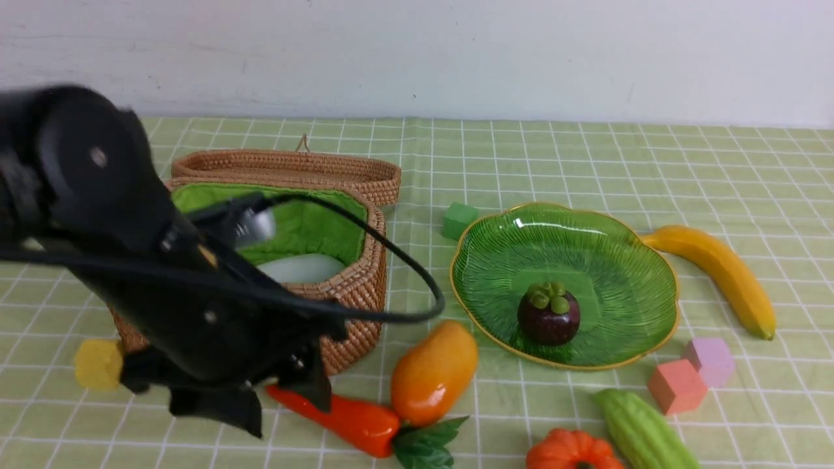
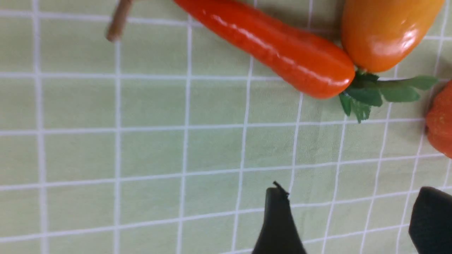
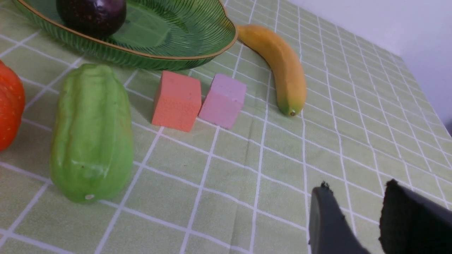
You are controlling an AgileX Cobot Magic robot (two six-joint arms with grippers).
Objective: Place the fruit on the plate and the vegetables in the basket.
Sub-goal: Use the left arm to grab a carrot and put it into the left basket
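My left gripper (image 1: 273, 397) hangs open over the cloth at the thin end of the red-orange carrot (image 1: 339, 417), not touching it. In the left wrist view the carrot (image 2: 275, 46) lies beyond the empty left gripper (image 2: 353, 192), its leafy end against the mango (image 2: 385, 28). The white radish (image 1: 303, 267) lies in the wicker basket (image 1: 352, 293). On the green plate (image 1: 619, 260) sits the mangosteen (image 1: 548, 312). The banana (image 1: 723, 273) lies right of the plate. Pumpkin (image 1: 573, 453) and gourd (image 1: 642, 430) sit at the front. My right gripper (image 3: 356, 187) is open and empty.
The basket's lid (image 1: 287, 169) lies open behind it. Foam cubes are scattered about: a yellow cube (image 1: 98, 363) left of the basket, a green cube (image 1: 459, 219) behind the plate, an orange cube (image 1: 676, 385) and a pink cube (image 1: 710, 360) by the gourd.
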